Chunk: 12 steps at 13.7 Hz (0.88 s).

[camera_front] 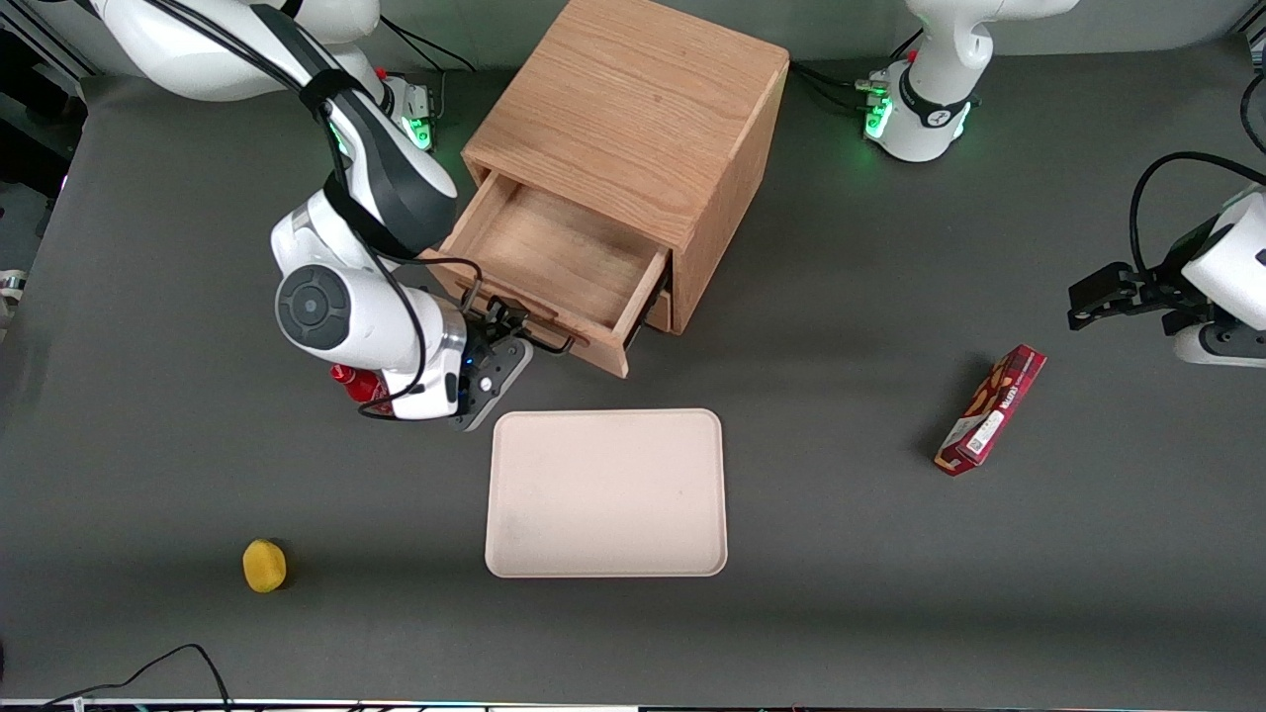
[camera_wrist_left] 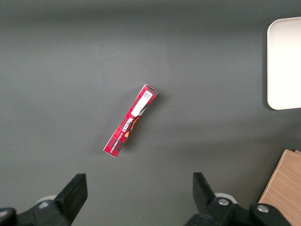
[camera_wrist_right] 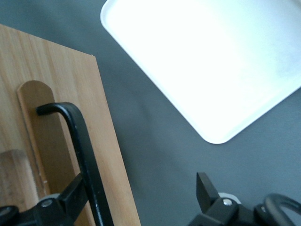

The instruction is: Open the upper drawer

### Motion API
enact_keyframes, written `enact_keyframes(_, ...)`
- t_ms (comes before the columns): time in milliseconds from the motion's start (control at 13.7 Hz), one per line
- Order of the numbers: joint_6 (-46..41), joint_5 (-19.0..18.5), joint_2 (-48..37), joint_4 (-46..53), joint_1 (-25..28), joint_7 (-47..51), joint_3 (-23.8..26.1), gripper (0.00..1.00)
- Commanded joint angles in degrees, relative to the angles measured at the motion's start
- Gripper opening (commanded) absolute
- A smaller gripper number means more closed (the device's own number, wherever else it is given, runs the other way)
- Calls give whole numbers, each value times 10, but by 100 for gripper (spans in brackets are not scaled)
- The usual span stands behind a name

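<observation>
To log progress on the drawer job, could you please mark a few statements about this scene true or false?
1. The upper drawer is pulled out of the cabinet. True.
2. The tool is clamped shut on the black handle. False: its fingers stand apart, with the handle between them.
3. The yellow object sits on the tray. False: it lies on the table, apart from the tray and nearer the front camera.
4. The red box lies toward the parked arm's end. True.

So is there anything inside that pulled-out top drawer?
The upper drawer shows only bare wood inside. The arm covers its corner nearest the gripper, which is at the handle.
</observation>
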Motion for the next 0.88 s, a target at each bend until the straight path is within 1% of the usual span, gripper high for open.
enact_keyframes(0, -15, -28, 19, 39, 3, -38, -14, 100)
enact_keyframes(73, -15, -28, 20, 43, 3, -44, -25, 100)
enact_keyframes(219, -15, -31, 24, 54, 2, -63, -30, 100)
enact_keyframes(365, -15, -31, 27, 68, 4, -87, -54, 100)
enact_keyframes(510, -15, -31, 34, 85, 3, -118, -65, 100)
enact_keyframes(656, -17, -29, 45, 116, 3, -159, -87, 100)
enact_keyframes(802, -66, -29, 59, 171, 4, -160, -88, 100)
